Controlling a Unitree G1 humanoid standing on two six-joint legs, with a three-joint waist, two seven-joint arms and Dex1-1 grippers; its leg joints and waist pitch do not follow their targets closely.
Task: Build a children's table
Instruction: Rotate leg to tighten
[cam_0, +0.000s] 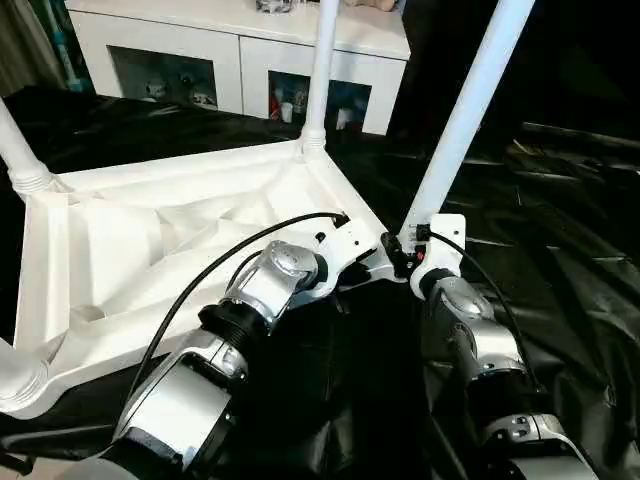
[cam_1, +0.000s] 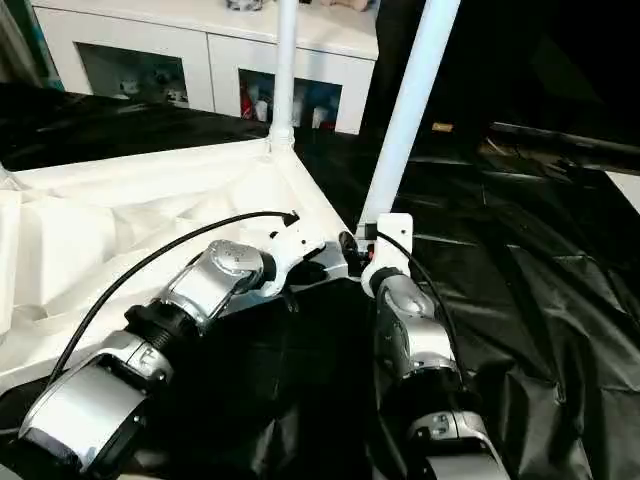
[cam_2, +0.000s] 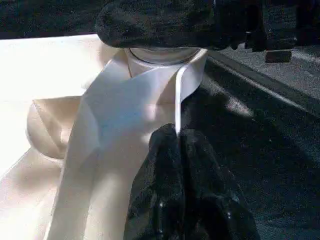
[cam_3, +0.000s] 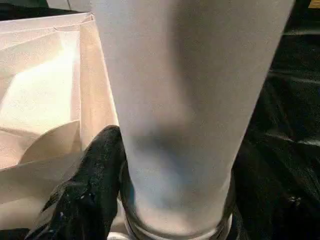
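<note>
Now keep the leg (cam_0: 462, 118) upright — your right gripper (cam_3: 165, 220) clasps it at the near corner socket of the upturned children's table (cam_0: 150, 250); left gripper (cam_2: 182, 165), closed on that corner's rim, braces it — twist squarely down.

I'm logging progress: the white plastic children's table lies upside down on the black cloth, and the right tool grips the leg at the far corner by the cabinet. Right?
Not quite. The right tool grips the long white tapered leg at the near corner, beside the left tool; the left eye view shows it. The white plastic children's table does lie upside down on the black cloth.
</note>
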